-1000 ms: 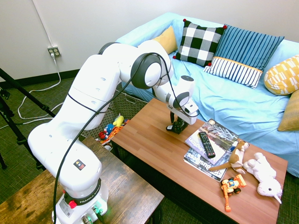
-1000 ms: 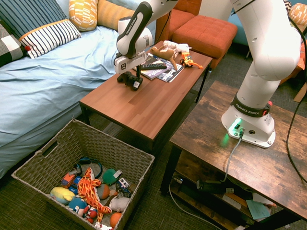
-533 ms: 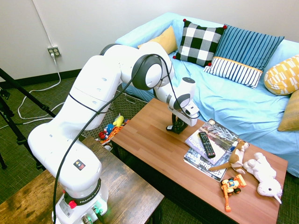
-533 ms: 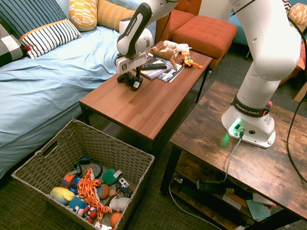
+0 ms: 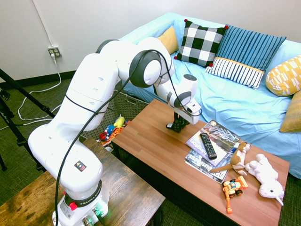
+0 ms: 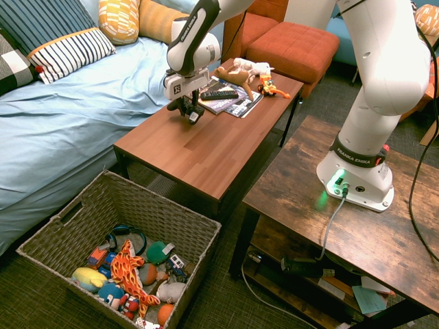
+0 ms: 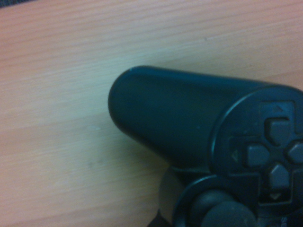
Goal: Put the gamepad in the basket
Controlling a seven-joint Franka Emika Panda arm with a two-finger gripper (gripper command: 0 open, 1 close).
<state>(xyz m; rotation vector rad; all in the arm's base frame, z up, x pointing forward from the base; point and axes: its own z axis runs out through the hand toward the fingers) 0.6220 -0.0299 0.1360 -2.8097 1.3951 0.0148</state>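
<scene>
The claw (image 6: 192,103) is clenched on the gamepad (image 6: 193,115), gripping it over the counter (image 6: 171,147); whether it touches the wood I cannot tell. Seen from the second exterior view, the basket (image 6: 168,212) sits on the floor at the near left, with toys inside. A remote (image 6: 219,94) lies on magazines (image 6: 245,107) beyond the gamepad.

Gamepad (image 5: 178,124), one. Basket (image 6: 161,214), one. Remote (image 5: 208,146), one. Toy digger (image 5: 233,187), one. Plush toys (image 5: 263,173), two. Pillows (image 5: 202,43), five. Tables (image 5: 153,134), two. Magazines (image 5: 224,135), overlapping, probably three.
</scene>
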